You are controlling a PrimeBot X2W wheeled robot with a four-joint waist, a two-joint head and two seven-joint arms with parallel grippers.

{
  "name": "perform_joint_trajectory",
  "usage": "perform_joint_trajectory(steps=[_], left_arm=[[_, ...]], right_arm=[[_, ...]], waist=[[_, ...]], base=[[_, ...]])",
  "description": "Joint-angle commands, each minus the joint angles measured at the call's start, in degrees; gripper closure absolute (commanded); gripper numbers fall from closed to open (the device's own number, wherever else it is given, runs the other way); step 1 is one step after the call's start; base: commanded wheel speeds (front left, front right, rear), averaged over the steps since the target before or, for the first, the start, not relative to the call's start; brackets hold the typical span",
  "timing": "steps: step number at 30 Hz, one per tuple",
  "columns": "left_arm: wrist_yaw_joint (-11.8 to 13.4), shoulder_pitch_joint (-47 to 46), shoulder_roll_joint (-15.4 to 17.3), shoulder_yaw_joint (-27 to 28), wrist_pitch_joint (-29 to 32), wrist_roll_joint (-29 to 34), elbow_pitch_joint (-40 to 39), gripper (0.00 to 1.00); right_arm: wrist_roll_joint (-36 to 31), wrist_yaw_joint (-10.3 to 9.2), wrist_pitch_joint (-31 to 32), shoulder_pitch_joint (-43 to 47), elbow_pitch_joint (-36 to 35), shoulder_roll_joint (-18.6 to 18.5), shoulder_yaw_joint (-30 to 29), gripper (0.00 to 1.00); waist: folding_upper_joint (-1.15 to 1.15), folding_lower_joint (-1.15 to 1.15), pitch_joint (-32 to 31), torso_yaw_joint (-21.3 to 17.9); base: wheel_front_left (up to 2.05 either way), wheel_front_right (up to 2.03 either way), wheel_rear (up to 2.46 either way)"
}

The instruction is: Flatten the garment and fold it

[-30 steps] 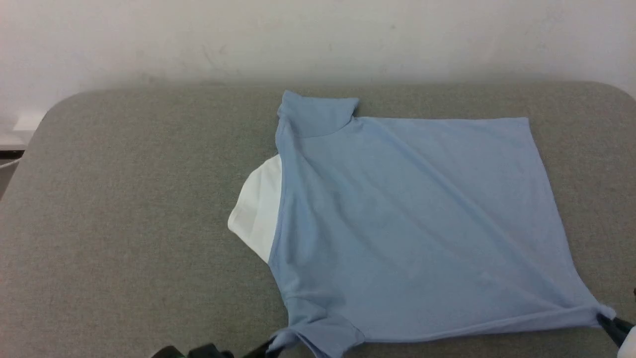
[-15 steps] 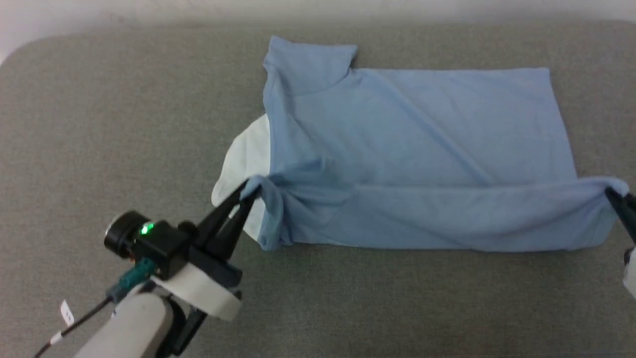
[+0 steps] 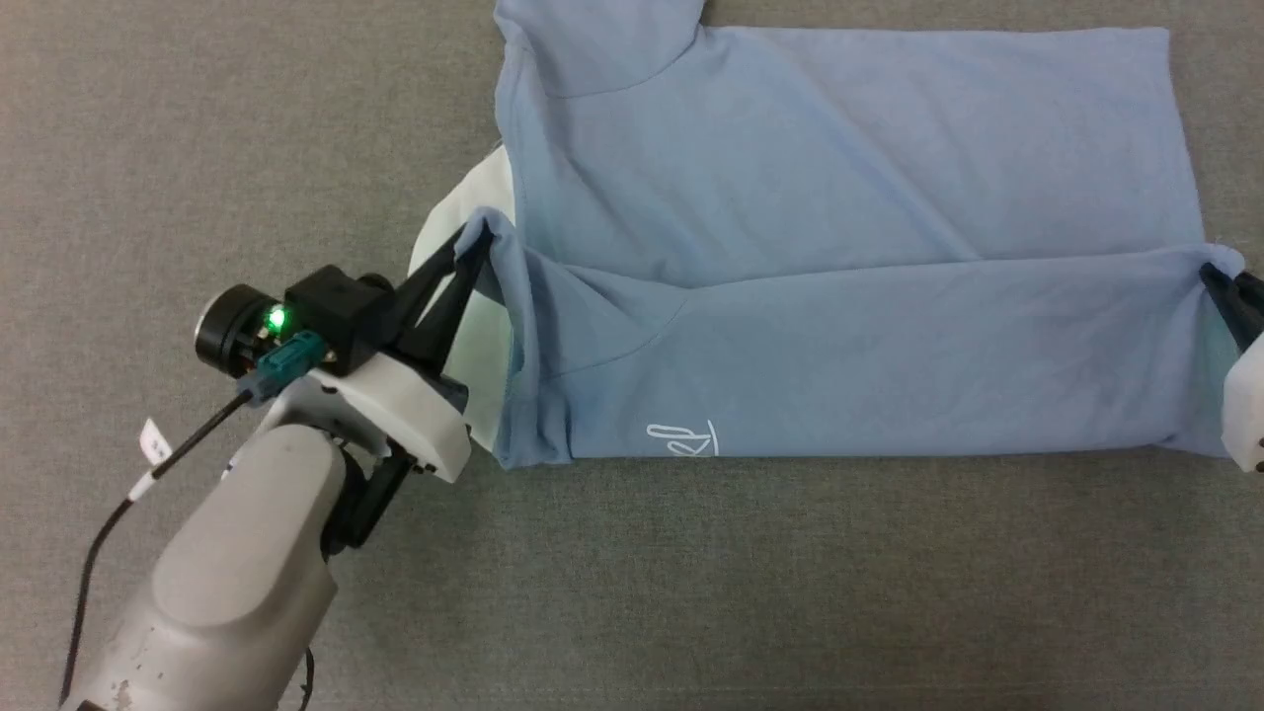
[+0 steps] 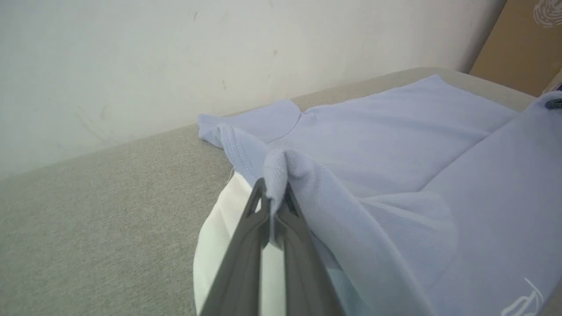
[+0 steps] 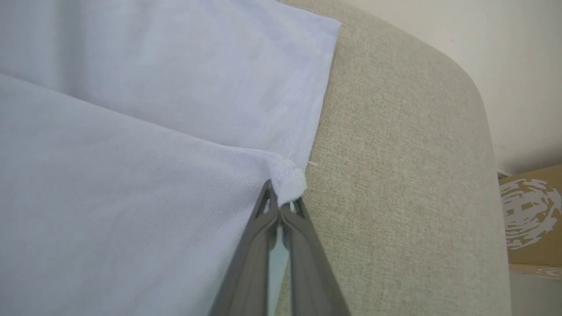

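The light-blue garment (image 3: 839,178) lies across the grey table, its near half lifted and folded back over the far half, with the white script logo (image 3: 681,439) at the fold. A white collar part (image 3: 464,217) pokes out at its left. My left gripper (image 3: 476,240) is shut on the sleeve-side corner; the left wrist view shows that cloth bunched over the fingertips (image 4: 274,193). My right gripper (image 3: 1213,276) is shut on the hem corner at the far right, where the right wrist view has a small wad of fabric pinched (image 5: 285,193).
The grey fabric-covered table (image 3: 197,148) spreads bare to the left and in front of the shirt. A pale wall (image 4: 131,66) runs behind the table, and a brown cardboard box (image 5: 531,219) stands beyond the table's rounded right corner.
The camera has tilted down. Both grippers have lifted the near edge of the shirt and carried it away from me over the far half, turning up the logo.
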Motion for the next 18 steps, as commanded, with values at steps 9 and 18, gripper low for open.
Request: perform_joint_trajectory(steps=[9,18], left_arm=[[-0.9,-1.6,-4.4,-0.9,-1.3,-2.0,12.7,0.0],[0.6,2.7,-7.3,2.4,-3.1,-4.1,14.7,0.0]], right_arm=[[-0.8,-0.12,-4.5,-5.0,10.7,2.5,5.4,0.0],[-3.3,-0.12,-8.7,-3.9,16.1,5.2,3.3,0.0]], waist=[[0.0,-0.02,-1.2,0.7],[0.0,-0.02,-9.4,1.2]], base=[[0.0,0.0,0.0],[0.0,0.0,0.0]])
